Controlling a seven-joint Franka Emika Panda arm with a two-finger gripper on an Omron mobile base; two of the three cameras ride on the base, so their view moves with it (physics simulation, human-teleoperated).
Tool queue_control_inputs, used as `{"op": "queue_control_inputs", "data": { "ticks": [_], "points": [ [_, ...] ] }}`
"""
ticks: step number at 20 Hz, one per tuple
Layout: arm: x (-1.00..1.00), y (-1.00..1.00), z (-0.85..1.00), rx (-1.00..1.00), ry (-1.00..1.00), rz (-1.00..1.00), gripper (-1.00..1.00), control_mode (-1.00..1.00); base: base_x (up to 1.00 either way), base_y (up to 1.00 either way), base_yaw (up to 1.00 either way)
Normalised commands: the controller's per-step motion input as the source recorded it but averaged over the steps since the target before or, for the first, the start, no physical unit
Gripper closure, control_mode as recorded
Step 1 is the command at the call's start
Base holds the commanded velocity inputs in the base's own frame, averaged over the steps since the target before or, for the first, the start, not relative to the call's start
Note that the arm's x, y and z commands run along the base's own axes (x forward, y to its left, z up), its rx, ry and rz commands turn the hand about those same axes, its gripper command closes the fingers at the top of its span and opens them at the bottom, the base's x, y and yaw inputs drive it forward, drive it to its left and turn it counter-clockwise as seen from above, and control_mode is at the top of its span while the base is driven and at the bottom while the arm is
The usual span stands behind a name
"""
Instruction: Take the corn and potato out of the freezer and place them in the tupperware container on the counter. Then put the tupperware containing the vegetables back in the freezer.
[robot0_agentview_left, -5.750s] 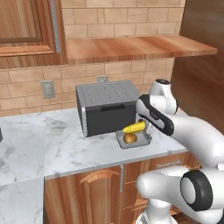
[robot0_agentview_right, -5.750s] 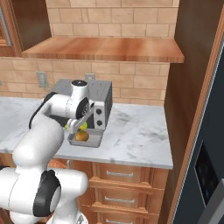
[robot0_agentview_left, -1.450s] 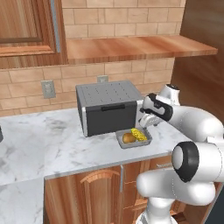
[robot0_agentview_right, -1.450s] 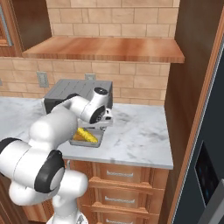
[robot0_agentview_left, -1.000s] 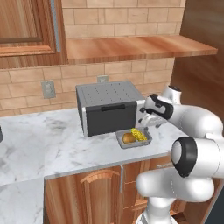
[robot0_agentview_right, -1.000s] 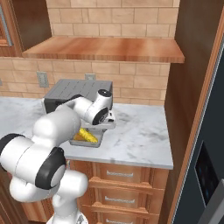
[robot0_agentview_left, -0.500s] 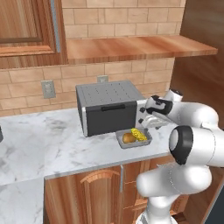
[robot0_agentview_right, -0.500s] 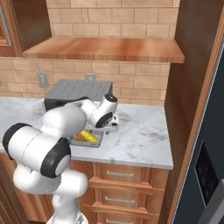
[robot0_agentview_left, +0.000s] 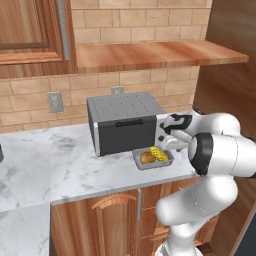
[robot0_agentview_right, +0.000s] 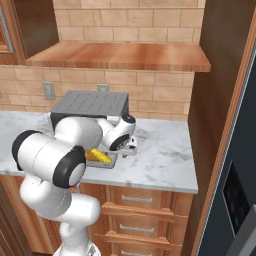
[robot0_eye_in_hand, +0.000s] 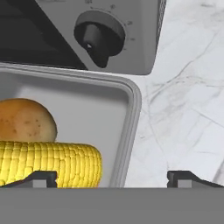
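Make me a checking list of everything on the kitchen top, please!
Surface: white-and-grey marbled stone counter, dry, over brown wooden drawers.
Job's things: bright yellow knobbly corn cob and golden-brown rounded potato lie touching inside the shallow grey rectangular tupperware tray.
Clutter: dark grey toaster oven right behind the tray.
Grippers: gripper open, fingers straddling the tray's rim, holding nothing.
Cables: nothing seen.
Surroundings: brick wall, wooden wall shelf, two wall outlets.

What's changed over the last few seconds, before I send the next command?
The pincer has swung from above the tupperware container to its right end, now low and open, straddling the rim. The corn has been lowered into the tray beside the potato; the toaster oven hasn't moved.
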Motion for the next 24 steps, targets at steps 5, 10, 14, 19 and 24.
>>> {"op": "queue_control_inputs", "data": {
  "ticks": [5,10,14,19,24],
  "points": [
    [0.13,-0.03,-0.26,0.02,-0.03,-0.03,-1.00,-1.00,0.00,0.00,0.00],
    [0.11,0.00,-0.26,0.01,-0.06,-0.04,-1.00,-1.00,0.00,0.00,0.00],
    [0.00,0.00,-0.24,0.00,-0.06,-0.03,-1.00,-1.00,0.00,0.00,0.00],
    [0.00,0.00,-0.25,0.00,-0.04,-0.04,-1.00,-1.00,0.00,0.00,0.00],
    [0.00,0.07,-0.23,0.00,-0.01,-0.04,1.00,-1.00,0.00,0.00,0.00]
  ]
}}
